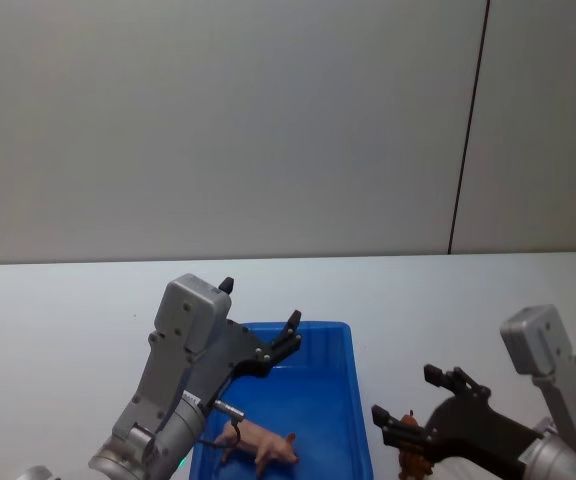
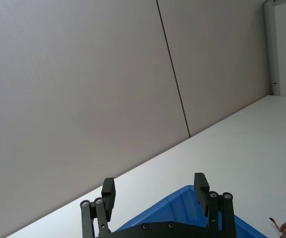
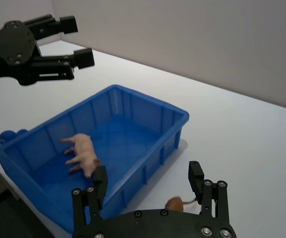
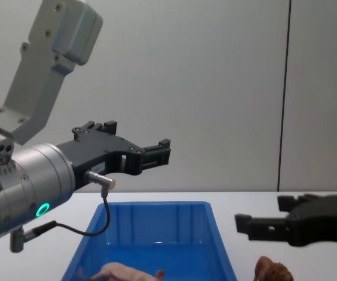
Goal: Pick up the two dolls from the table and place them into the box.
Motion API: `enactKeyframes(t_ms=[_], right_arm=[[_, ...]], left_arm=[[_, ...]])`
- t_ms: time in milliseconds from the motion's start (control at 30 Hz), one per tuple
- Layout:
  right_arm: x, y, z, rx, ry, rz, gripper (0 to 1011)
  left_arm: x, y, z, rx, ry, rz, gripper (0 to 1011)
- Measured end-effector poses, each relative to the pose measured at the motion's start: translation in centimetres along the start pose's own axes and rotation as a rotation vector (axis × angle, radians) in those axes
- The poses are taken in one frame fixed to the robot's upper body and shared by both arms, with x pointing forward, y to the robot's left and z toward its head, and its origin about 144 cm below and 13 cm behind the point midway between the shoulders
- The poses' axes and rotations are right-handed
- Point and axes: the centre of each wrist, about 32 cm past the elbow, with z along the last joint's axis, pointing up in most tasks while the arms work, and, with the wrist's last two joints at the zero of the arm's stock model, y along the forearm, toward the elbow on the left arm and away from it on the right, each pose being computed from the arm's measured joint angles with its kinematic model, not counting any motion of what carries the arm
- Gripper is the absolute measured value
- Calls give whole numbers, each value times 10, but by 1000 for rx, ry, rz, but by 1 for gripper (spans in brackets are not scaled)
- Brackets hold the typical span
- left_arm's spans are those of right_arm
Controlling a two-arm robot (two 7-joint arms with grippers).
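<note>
pink doll (image 1: 263, 445) in box (image 1: 360, 400), left gripper (image 1: 290, 335) above, jaws open, empty. right gripper (image 1: 406, 392) open over brown doll (image 1: 411, 462) at box's 4 o'clock, probably lining up grasp.

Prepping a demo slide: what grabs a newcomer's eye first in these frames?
The bright blue box stands out mid-table, with the pale pink doll lying on its floor. Right of the box, the reddish-brown doll sits on the white table beneath the right gripper, whose fingers are open. The left gripper hangs above the box, fingers open and empty.
</note>
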Motion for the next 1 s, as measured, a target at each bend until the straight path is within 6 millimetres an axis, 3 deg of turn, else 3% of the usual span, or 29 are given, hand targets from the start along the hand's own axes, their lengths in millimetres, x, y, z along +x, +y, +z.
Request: enactKeyframes(t_ms=[767,1000], right_arm=[[4,-18,-28,-128,37,-30,996],[3,-16,-35,-159,45,-38,836]], left_arm=[[0,0,0,0,0,0,1001],[0,0,0,0,0,0,1001]])
